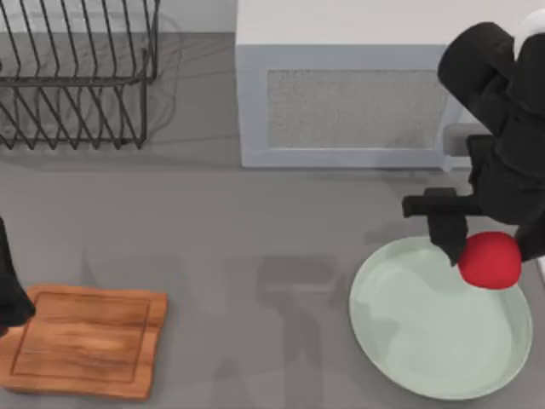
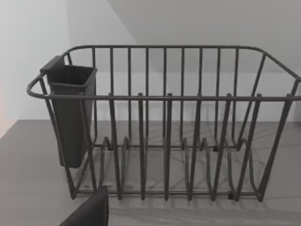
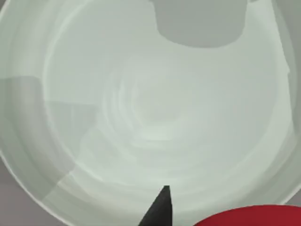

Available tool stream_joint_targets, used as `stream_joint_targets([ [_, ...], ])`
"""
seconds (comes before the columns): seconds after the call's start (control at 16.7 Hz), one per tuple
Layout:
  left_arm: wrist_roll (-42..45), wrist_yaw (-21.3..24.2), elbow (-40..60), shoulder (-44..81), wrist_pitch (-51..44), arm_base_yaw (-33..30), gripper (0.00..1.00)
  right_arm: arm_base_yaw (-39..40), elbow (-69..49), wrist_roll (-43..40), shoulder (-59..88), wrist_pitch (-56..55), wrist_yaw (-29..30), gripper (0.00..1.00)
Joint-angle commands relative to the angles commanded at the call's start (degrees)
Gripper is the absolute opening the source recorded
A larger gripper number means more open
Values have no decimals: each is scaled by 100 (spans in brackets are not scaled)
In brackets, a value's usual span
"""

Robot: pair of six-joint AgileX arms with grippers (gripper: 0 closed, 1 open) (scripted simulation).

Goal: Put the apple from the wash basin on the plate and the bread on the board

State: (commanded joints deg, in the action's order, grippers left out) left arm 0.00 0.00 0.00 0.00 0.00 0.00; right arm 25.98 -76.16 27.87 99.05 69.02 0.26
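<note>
The red apple (image 1: 490,259) hangs over the far right rim of the pale green plate (image 1: 426,336), with my right gripper (image 1: 479,252) shut on it. In the right wrist view the plate (image 3: 141,117) lies right below, with one dark fingertip (image 3: 162,207) and the edge of the apple (image 3: 249,217) in front of it. The wooden board (image 1: 85,341) lies at the near left with nothing on it. My left arm (image 1: 8,294) is parked at the left edge beside the board. The bread and the wash basin are out of view.
A black wire dish rack (image 1: 77,72) stands at the back left; in the left wrist view the rack (image 2: 164,122) carries a dark cup (image 2: 70,113) on one end. A grey box-shaped appliance (image 1: 349,102) stands at the back middle.
</note>
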Motion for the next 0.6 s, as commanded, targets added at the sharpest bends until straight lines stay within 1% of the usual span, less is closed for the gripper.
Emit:
stream_joint_targets([
  [0.18, 0, 0, 0, 0, 0, 0, 100, 371, -38, 264, -117, -16, -23, 0],
  [0.48, 0, 0, 0, 0, 0, 0, 100, 410, -44, 290, -128, -19, -25, 0],
  [0.6, 0, 0, 0, 0, 0, 0, 100, 410, -44, 290, -128, -19, -25, 15],
])
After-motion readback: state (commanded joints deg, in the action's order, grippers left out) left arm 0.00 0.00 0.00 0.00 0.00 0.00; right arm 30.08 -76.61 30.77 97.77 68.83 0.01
